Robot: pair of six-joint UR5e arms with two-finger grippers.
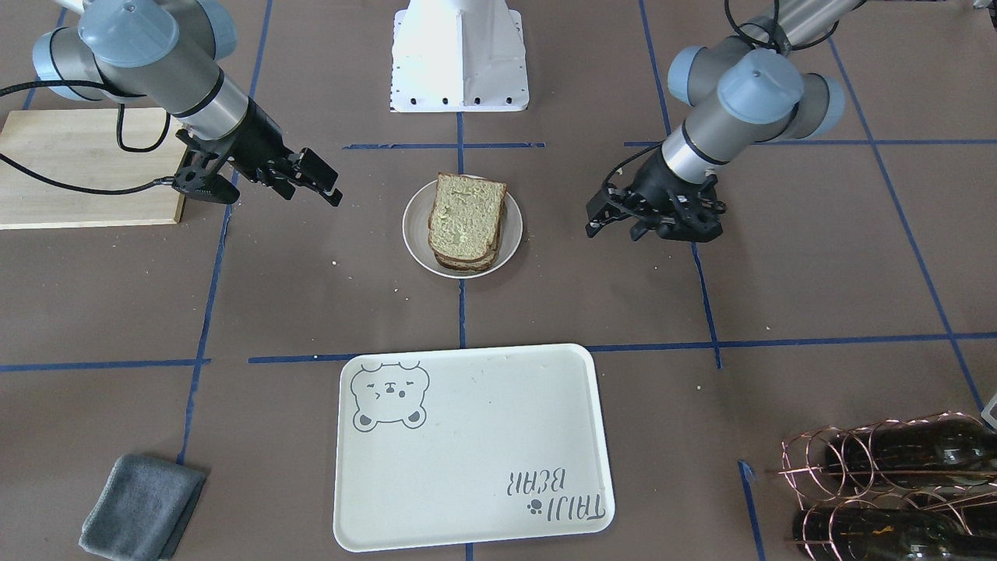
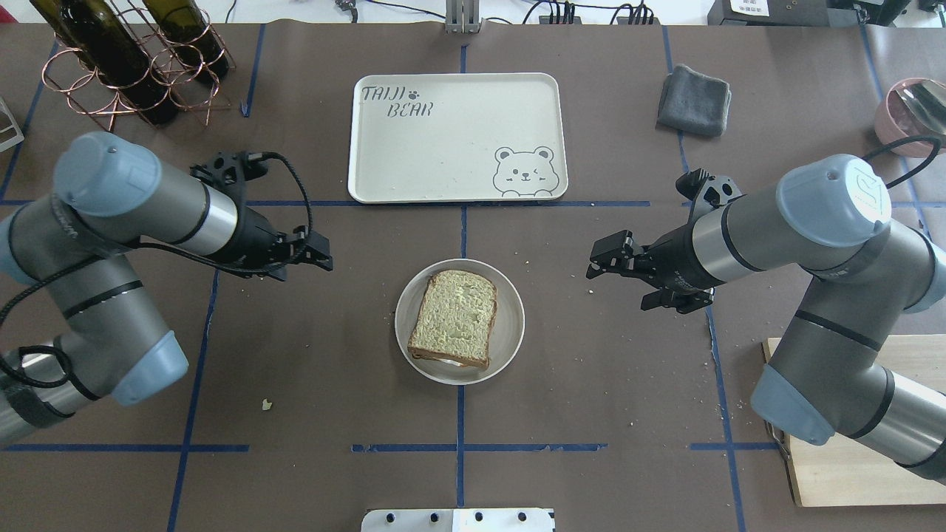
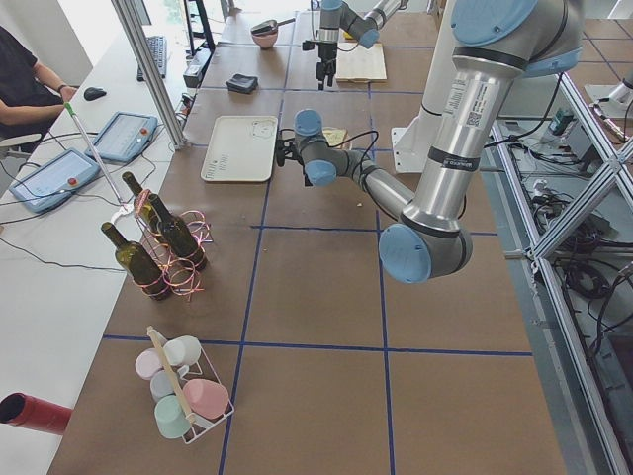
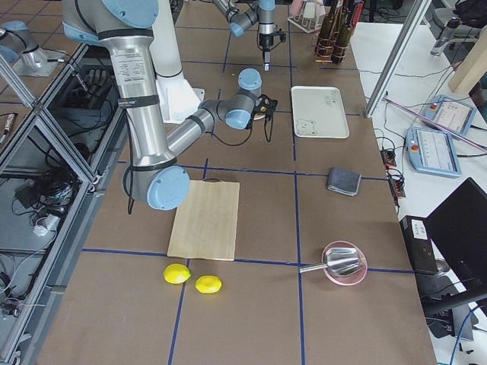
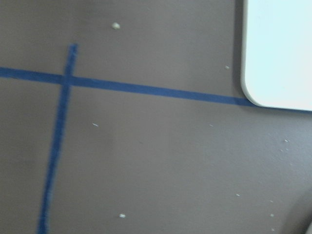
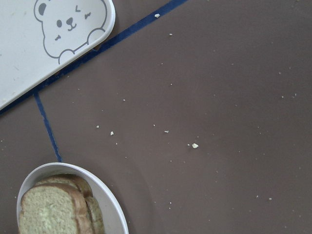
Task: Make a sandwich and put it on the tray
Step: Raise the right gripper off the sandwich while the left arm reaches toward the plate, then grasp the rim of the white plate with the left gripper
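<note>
Sandwich [image 2: 453, 318] sits stacked on a small white plate [image 2: 510, 325] at ctr of bench [image 2: 591, 406]. Top slice is slightly skewed over the lower one; filling mostly hidden. It's not on the tray [image 2: 458, 133]. Tray lies bare just past the plate on the side away from the robot, apart from it, w/ a blue tape line btwn them. Bear face is at the tray corner toward the robot's right, lettering at the opp. corner.

L claw [image 2: 303, 262] hovers above the bench on plate's left, pointing toward it, fingers spread, nothing in it. R claw [image 2: 619, 281] mirrors it on plate's right, also spread wide & empty. Neither touches plate or sandwich. R wrist cam looks down on plate rim, a bread edge & the bear corner. L wrist cam sees one tray corner & a tape cross.

Also on the bench:
- grey cloth [image 2: 695, 100] right of tray
- wine bottles in a copper rack [image 2: 126, 74], far left
- wood board [image 2: 850, 443] under R arm, w/ two lemons [image 4: 177, 274] near it
- pink bowl [image 4: 344, 262] w/ metal scoop
- crumbs scattered around the plate
</note>
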